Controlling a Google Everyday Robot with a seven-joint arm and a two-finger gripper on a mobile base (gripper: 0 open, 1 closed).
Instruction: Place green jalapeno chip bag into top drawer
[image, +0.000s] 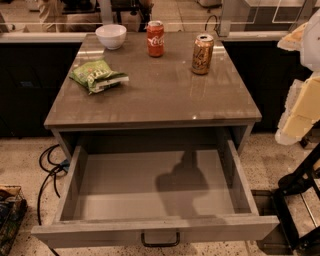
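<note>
The green jalapeno chip bag (97, 75) lies flat on the left part of the grey countertop (165, 95), in front of the white bowl. The top drawer (152, 187) below the counter is pulled fully out; its plain grey interior holds nothing but a shadow, and a dark handle (160, 241) sits on its front panel. My gripper (300, 112) shows as pale cream parts at the right edge of the view, beside the counter's right side, far from the bag and holding nothing I can see.
A white bowl (111, 36), a red soda can (155, 38) and a gold-brown soda can (202, 54) stand along the back of the counter. Black cables (50, 167) lie on the floor at the left. A dark frame (297, 200) stands to the drawer's right.
</note>
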